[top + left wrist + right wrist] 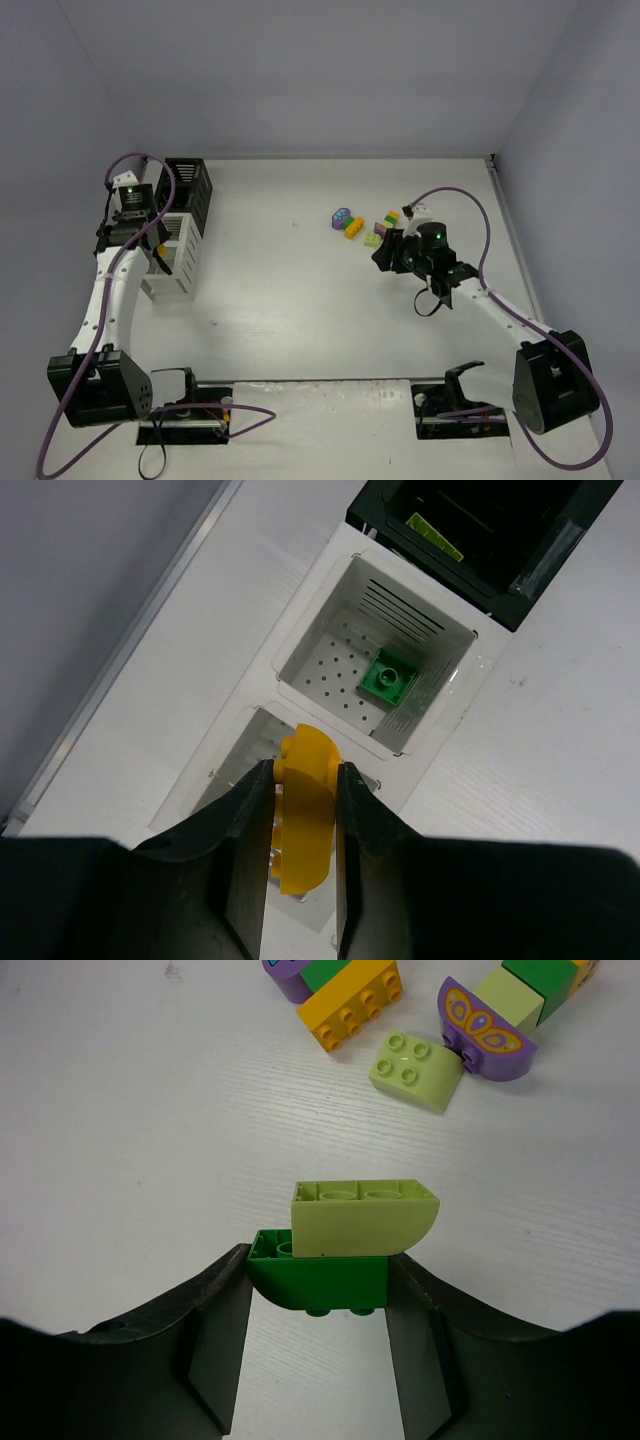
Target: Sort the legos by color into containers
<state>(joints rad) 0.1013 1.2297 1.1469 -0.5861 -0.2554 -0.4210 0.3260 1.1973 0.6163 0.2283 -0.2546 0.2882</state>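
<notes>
My left gripper (300, 780) is shut on a yellow curved brick (305, 825) and holds it over the near white bin (250, 742). The middle white bin (330, 630) holds a dark green brick (388, 677). The black bin (520, 580) holds a light green brick (435, 537). My right gripper (318, 1282) is shut on a dark green brick (320, 1280) with a light green curved brick (365, 1218) stuck on it, just short of the loose pile: an orange brick (352, 1002), a light green square brick (415, 1068) and a purple butterfly brick (485, 1032).
In the top view the joined bins (176, 240) stand at the table's left edge with the left gripper (150, 245) above them. The loose bricks (352, 224) lie mid-table, just left of the right gripper (388, 250). Walls enclose the table on three sides.
</notes>
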